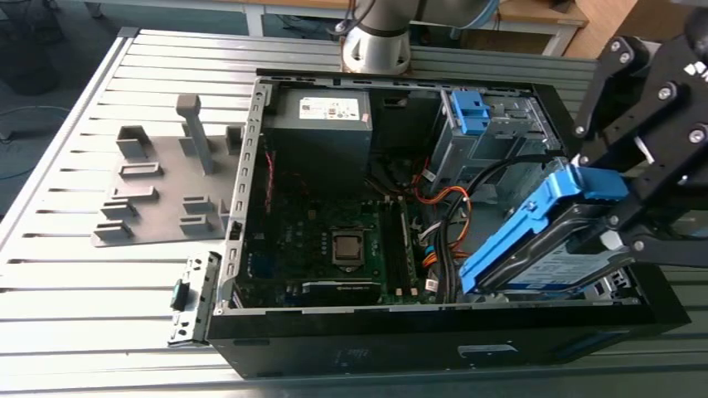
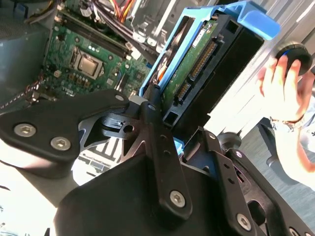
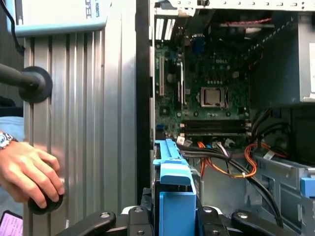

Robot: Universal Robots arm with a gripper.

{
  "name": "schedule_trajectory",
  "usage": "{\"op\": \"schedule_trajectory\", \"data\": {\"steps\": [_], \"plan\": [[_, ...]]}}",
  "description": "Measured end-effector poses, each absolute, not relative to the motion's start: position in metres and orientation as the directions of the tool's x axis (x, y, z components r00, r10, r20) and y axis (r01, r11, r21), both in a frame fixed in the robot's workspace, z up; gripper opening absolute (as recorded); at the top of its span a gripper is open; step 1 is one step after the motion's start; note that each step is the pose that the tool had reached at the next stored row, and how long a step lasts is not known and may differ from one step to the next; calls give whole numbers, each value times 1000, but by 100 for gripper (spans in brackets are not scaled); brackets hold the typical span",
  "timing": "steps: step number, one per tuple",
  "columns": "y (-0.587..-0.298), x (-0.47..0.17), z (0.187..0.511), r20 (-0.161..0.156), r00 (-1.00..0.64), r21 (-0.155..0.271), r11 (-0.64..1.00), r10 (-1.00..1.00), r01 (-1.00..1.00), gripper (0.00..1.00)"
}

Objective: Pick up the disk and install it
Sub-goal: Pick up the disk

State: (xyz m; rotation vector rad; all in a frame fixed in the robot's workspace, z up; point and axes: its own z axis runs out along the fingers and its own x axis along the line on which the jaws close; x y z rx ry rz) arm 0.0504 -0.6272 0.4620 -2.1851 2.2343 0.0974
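**Exterior view: my black claw (image 1: pixel 606 222) clamped on the blue-bracketed, silver-grey disk (image 1: pixel 531 249)**

In the lower right of that frame my jaws are closed on the blue plastic bracket of this flat metal hard drive with its blue-and-white label. The disk hangs steeply tilted. Its high end is at my fingers, and its low end sits inside the near right corner of the open black computer case (image 1: pixel 443 325). I cannot tell whether that low end touches anything.

I judge this to be the carry toward fitting. The bracket is plastic and may flex, so my grip should be firm without crushing it. The drive also needs levelling before it meets any slot. The bundle of orange and black cables (image 1: pixel 443 217) lies just beside its low end and could snag.

In the first wrist view a person's hand (image 3: pixel 29 169) rests on a black knob (image 3: pixel 47 202) on the ribbed aluminium table (image 1: pixel 78 282) beside the case. I'd keep my swing away from it.

The case holds:
- a green motherboard (image 1: pixel 321 249) at its centre
- a grey boxy power supply (image 1: pixel 321 124) at its upper left
- a silver drive cage (image 1: pixel 503 137) with a blue latch at its upper right; I cannot tell what is in its bays
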Motion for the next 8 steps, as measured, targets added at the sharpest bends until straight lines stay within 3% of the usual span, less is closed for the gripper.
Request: {"op": "schedule_trajectory", "data": {"steps": [8], "plan": [[-623,72,455,-54,-23,41,21,-998,-999,37]]}}
